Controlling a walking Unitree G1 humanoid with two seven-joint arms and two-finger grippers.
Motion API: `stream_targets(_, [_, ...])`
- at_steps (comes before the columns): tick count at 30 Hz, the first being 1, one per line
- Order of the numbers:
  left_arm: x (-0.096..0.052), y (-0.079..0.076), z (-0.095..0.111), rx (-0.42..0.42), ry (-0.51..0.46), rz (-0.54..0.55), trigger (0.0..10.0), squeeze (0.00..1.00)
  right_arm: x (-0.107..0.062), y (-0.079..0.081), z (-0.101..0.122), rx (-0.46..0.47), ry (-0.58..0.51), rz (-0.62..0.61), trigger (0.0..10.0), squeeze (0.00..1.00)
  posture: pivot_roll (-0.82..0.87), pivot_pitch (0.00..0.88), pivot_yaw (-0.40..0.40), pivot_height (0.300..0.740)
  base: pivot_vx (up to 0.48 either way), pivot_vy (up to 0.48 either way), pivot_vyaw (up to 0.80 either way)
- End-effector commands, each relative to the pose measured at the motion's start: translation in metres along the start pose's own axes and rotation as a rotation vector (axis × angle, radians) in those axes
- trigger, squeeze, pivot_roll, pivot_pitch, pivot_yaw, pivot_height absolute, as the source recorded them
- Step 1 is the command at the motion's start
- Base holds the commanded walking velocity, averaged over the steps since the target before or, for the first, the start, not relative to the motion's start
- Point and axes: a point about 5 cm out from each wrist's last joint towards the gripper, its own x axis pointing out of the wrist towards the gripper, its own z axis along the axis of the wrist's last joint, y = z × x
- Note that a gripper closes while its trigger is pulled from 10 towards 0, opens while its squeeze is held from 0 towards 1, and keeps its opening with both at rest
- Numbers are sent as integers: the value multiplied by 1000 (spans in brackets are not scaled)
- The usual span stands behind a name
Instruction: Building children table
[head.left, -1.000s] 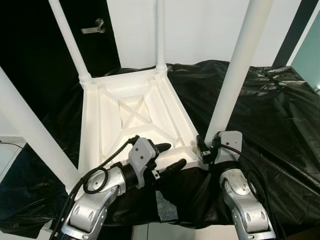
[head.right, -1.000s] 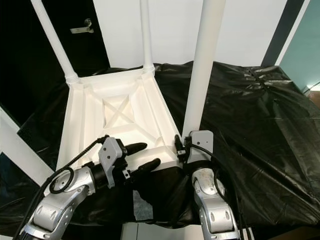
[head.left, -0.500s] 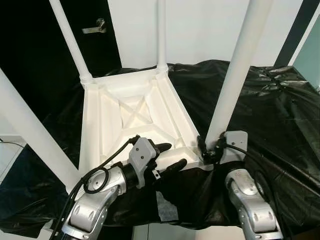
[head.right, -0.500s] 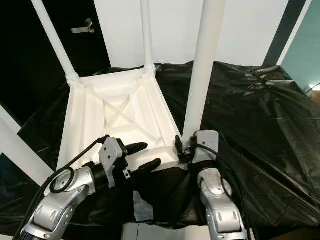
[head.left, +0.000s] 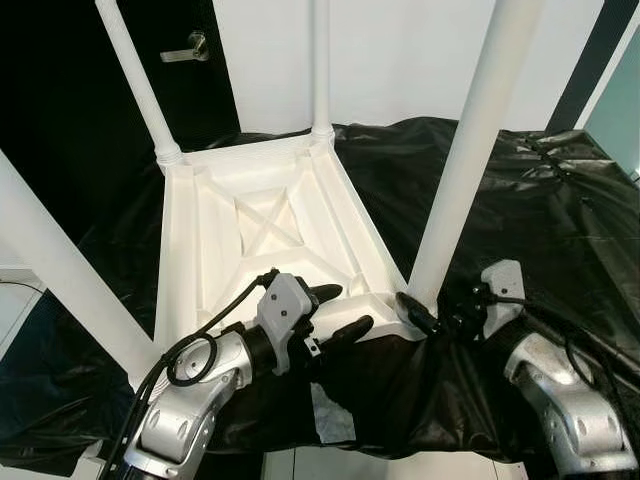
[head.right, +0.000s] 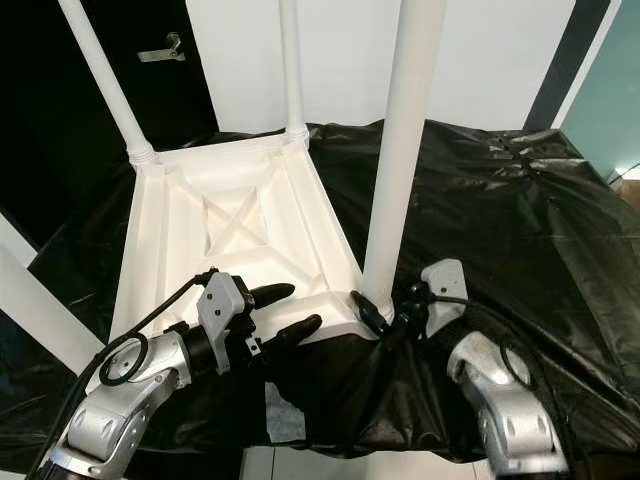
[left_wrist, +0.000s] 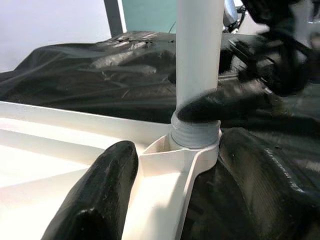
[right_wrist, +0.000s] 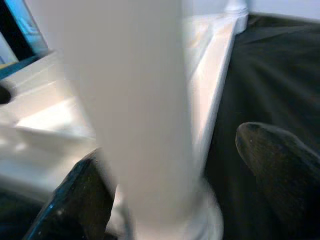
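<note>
The white table top lies upside down on the worktop, which is draped in black sheeting, and occupies the centre-left of the head views. Legs stand upright at its far corners, at about 11 o'clock and 12 o'clock. The near-right leg rises from the corner socket at about 5 o'clock of the top. The right end effector sits at the base of this leg, one finger on each side of it, spread moderately; whether the pads actually press the leg cannot be told, because the wrist view is blurred. The left end effector straddles the near rim of the top at 6 o'clock with fingers apart, bracing the top, not clamping it. Thread is visible above the socket collar, so the leg is judged not fully seated. Risks: a loose grip slips round the smooth leg without turning it; side load from the right arm can cross-thread or tilt the leg; an unbraced top can slide on the slick sheeting and spin with the leg.
</note>
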Motion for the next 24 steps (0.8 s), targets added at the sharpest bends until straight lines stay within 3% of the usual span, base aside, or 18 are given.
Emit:
stream_targets(1, [0, 2, 0, -1, 0, 34, 10000, 0, 10, -1, 0, -27, 7, 92, 10000, 0, -26, 0, -15, 740, 0, 0, 0])
stream_targets(5, [0, 1, 0, -6, -5, 35, 10000, 0, 26, 1, 2, -65, 9, 193, 10000, 0, -8, 0, -18, 740, 0, 0, 0])
stream_targets(6, [0, -1, 0, -8, -2, 32, 10000, 0, 30, 3, 2, -75, 8, 217, 7216, 0, 0, 0, -15, 740, 0, 0, 0])
stream_targets(7, [0, -2, -1, -10, 0, 29, 10000, 0, 33, 4, 1, -82, 6, 237, 7216, 0, 0, 0, -15, 740, 0, 0, 0])
stream_targets(8, [-1, -4, -1, -11, 2, 26, 10000, 0, 35, 6, 0, -80, 8, 246, 0, 0, 13, 0, -21, 740, 0, 0, 0])
stream_targets(18, [-2, -7, -1, -20, 4, 30, 10000, 0, 32, 5, -11, -51, 35, 240, 0, 0, 15, 0, -29, 740, 0, 0, 0])
stream_targets(21, [-1, -8, -2, -25, 3, 31, 10000, 0, 29, 2, -14, -44, 43, 209, 0, 0, 10, 0, -24, 740, 0, 0, 0])
stream_targets(23, [-1, -9, -1, -25, 6, 20, 10000, 0, 27, -3, -14, -50, 42, 127, 0, 0, 5, 0, -19, 740, 0, 0, 0])
stream_targets(24, [-1, -8, -1, -24, 7, 17, 10000, 0, 27, -4, -14, -42, 38, 97, 2471, 0, 5, 0, -18, 740, 0, 0, 0])
